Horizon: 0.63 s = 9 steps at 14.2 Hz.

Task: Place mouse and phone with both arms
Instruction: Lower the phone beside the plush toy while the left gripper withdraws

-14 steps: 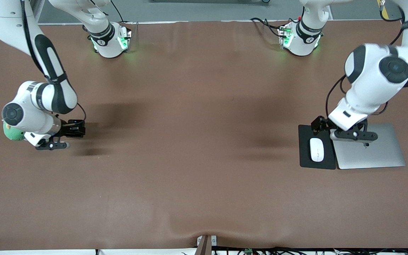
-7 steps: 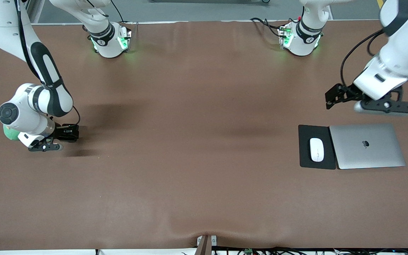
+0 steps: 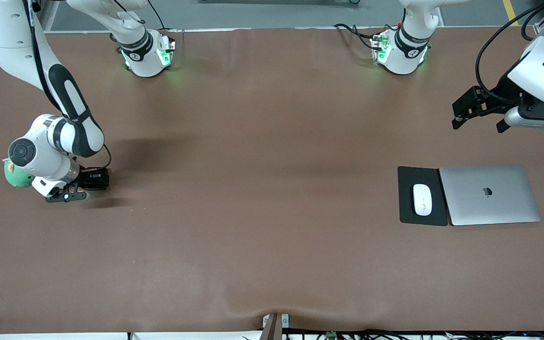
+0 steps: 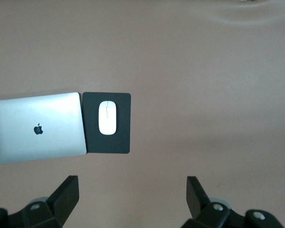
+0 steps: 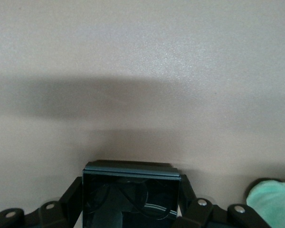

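While the mouse (image 3: 422,199) lay on the black pad (image 3: 409,215) beside the laptop (image 3: 489,208), I saw the left gripper (image 3: 482,117) spread wide over bare table, risen clear since a second ago. The right gripper (image 3: 93,182) clamped the phone (image 5: 130,192) low over open tabletop (image 3: 262,198), beside a green toy (image 3: 16,175).

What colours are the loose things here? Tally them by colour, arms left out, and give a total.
Black: 2, the mouse pad and the phone held in the right end effector
White: 1, the mouse
Silver: 1, the laptop
Green: 1, the soft toy
Total: 5
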Each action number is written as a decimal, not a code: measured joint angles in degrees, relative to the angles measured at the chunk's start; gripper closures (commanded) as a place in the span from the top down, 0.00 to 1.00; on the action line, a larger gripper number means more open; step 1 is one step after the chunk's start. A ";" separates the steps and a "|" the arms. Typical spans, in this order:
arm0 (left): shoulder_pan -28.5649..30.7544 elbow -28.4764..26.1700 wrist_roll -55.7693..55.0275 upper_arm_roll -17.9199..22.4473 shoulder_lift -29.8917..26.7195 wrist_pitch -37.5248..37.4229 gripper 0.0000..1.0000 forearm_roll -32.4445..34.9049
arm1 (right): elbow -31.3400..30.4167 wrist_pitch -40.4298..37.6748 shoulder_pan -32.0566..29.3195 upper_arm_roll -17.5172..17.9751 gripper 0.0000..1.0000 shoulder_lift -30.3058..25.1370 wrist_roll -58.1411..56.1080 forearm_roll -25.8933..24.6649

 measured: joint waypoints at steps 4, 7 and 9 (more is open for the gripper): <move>-1.03 0.06 -0.23 0.71 0.06 -2.32 1.00 0.00 | -0.02 1.27 -0.33 -0.04 0.50 0.20 -2.49 0.00; -7.42 0.48 -0.34 6.70 -0.07 -3.06 1.00 -0.01 | -0.02 1.52 -0.47 -0.04 1.00 0.36 -2.67 0.00; -10.28 0.67 -0.35 9.90 -0.09 -3.26 1.00 -0.01 | 0.10 1.42 -0.47 0.01 1.00 0.25 -2.66 0.00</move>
